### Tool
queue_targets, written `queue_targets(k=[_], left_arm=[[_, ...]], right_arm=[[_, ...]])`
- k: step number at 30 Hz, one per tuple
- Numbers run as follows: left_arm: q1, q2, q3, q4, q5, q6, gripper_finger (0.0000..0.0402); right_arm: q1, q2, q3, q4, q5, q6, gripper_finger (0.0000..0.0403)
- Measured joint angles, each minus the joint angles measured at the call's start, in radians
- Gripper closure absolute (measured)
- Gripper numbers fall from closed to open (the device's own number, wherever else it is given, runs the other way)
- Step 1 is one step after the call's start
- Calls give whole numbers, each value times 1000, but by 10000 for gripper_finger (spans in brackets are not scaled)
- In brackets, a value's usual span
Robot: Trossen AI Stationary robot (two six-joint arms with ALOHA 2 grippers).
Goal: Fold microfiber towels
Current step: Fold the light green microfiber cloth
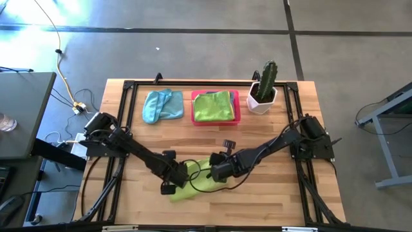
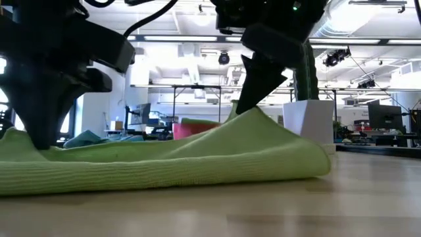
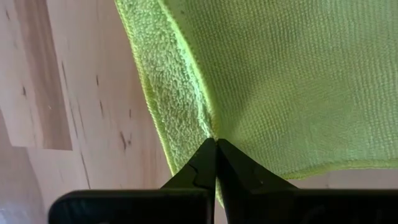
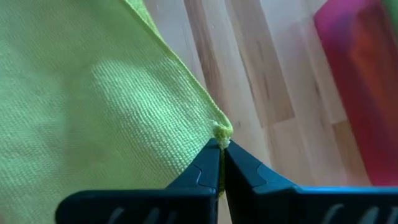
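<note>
A lime green microfiber towel [image 1: 195, 182] lies rumpled on the wooden table near its front edge, between my two grippers. My left gripper [image 1: 175, 179] stands over the towel's left part, pointing down, shut on it. My right gripper [image 1: 214, 173] is shut on a corner at the towel's right part and holds it raised. In the low view the towel [image 2: 197, 158] rests on the table along its length and rises to a peak under the right gripper [image 2: 248, 105]. At the back lie a light blue towel [image 1: 161, 105] and a green towel [image 1: 213, 106] in a pink tray [image 1: 236, 107]. My left gripper pinches the towel between its two shut fingertips at a hemmed edge [image 3: 210, 127], where a strip of cloth is turned over. The fingers come from above, pointing down. The cloth there lies low on the table [image 2: 29, 141]; one layer or several, I cannot tell. My right gripper pinches a corner of the towel [image 4: 222, 130] between its fingertips, only the tip of the corner. The fingers slant down from the table's right. The corner is lifted off the table [image 2: 250, 115], and the cloth slopes down from it to the table on both sides.
A white pot with a cactus [image 1: 263, 90] stands at the back right, beside the pink tray. Bare wood [image 1: 270, 200] lies in front of and to the right of the towel. Black frame rails [image 1: 122, 129] run along the table's sides.
</note>
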Motion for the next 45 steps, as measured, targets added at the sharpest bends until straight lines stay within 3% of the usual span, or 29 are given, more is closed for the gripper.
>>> queue_targets(k=[18, 30, 33, 36, 41, 45], left_arm=[[32, -9, 1, -11, -53, 91, 401], [46, -9, 1, -9, -179, 127, 401], [46, -8, 1, -1, -200, 127, 400], [46, -8, 1, -1, -240, 127, 390], [46, -8, 1, -8, -268, 136, 343], [46, -8, 1, -26, -268, 139, 300]], right_arm=[[-6, 0, 1, -42, -55, 30, 403], [-6, 0, 1, -90, -82, 103, 401], [-6, 0, 1, -88, -82, 75, 378], [-6, 0, 1, -91, -82, 72, 331], [-6, 0, 16, -134, -124, 74, 255], [-6, 0, 38, -136, -167, 141, 233]])
